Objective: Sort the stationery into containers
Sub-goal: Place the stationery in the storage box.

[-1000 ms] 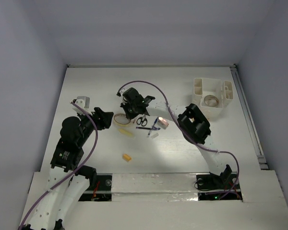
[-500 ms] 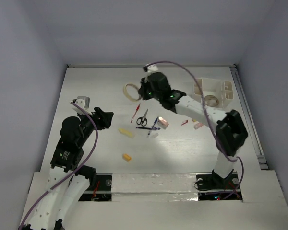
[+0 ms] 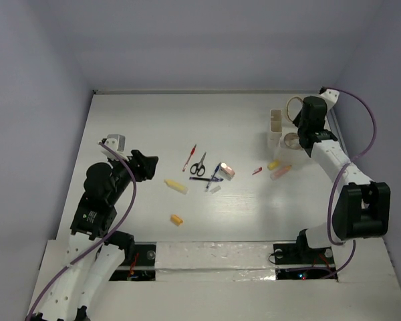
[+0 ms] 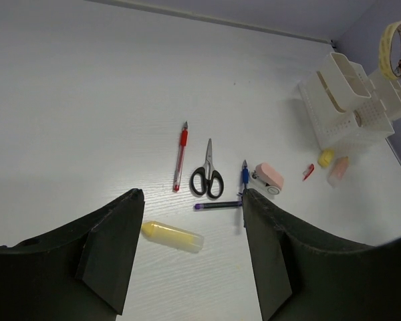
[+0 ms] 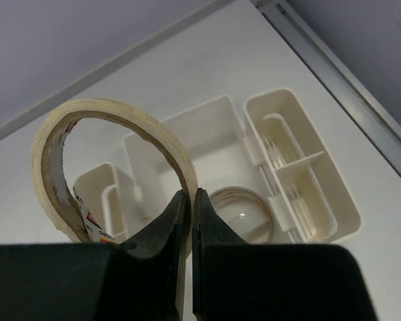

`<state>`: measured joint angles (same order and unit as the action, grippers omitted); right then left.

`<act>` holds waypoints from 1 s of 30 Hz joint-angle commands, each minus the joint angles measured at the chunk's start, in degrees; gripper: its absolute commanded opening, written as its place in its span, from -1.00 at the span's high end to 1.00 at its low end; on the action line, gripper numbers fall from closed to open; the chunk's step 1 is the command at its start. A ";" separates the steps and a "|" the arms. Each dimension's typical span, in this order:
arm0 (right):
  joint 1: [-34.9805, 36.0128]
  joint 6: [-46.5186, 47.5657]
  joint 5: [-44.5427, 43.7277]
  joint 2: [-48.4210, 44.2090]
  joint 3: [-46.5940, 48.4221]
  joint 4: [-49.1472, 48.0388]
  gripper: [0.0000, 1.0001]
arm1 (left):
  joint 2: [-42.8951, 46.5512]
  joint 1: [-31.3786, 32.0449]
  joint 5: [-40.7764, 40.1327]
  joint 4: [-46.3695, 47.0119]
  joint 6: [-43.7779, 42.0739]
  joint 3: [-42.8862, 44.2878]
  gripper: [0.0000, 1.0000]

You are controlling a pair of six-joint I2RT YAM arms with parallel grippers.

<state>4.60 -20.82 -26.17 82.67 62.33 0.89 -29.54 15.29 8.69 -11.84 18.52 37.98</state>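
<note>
Above the organiser [image 5: 187, 114], the right fingers [image 5: 162, 235] pinched the beige tape roll [image 5: 174, 157], likely for dropping in; the left fingers [image 4: 107, 247] stood open, empty.

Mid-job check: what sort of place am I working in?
Probably a robot test cell: a bare white table boxed in by plain walls, scissors and a red pen loose on it, plus a white organiser.

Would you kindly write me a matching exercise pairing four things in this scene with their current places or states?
Things:
1. beige tape roll
2. clear tape roll
3. scissors
4. left claw

States:
A. open, holding nothing
B. lying inside the white organiser
C. pinched in the right claw
D. flat on the table beside the red pen

Pairs: 1-C, 2-B, 3-D, 4-A
</note>
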 commanded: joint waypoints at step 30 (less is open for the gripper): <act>17.89 -3.61 35.47 -16.93 -15.29 -4.14 0.13 | -20.73 0.87 5.73 6.29 4.15 3.42 -0.11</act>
<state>18.96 -24.91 1.63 66.06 49.69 -2.90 -49.50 15.07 13.37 -9.69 20.45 38.11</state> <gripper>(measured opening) 0.435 0.544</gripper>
